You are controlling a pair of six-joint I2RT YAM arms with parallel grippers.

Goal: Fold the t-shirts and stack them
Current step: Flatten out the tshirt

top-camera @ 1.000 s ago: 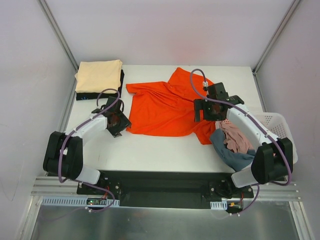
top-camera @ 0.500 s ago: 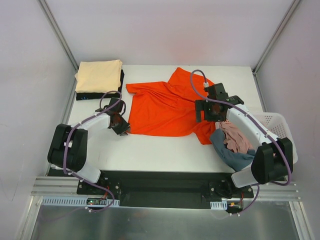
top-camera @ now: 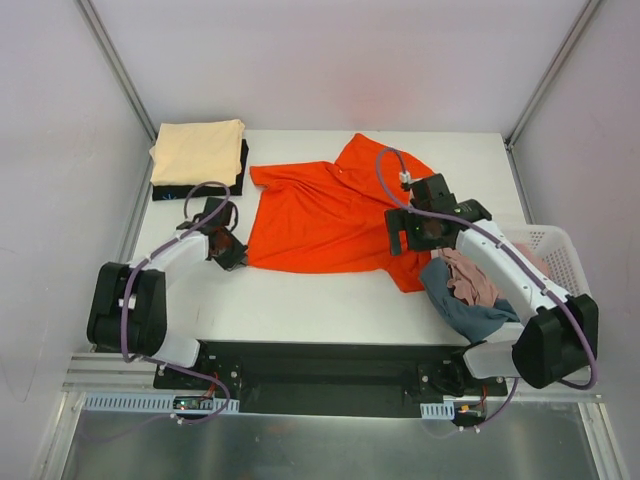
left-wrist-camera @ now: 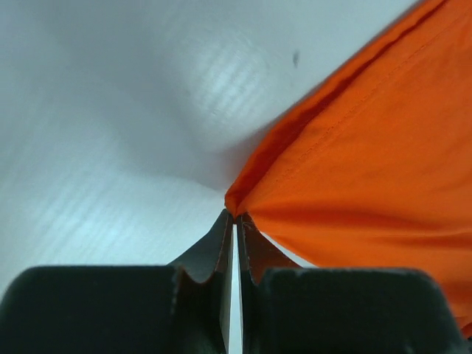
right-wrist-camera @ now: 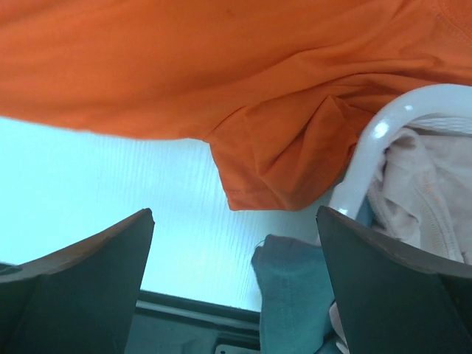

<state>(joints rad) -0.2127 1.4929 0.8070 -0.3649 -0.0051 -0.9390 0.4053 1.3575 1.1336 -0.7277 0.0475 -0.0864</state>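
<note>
at its corner, left fingers (left-wrist-camera: pixel 212 252) pinch orange shirt (left-wrist-camera: pixel 369 169).

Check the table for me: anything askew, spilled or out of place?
The orange shirt lies skewed and wrinkled, one sleeve bunched beside the basket; the left hand pinches its near corner. A pink shirt and a blue shirt spill over the basket's rim. The folded stack looks tidy.

No readable text or labels anywhere (none on shirts).
</note>
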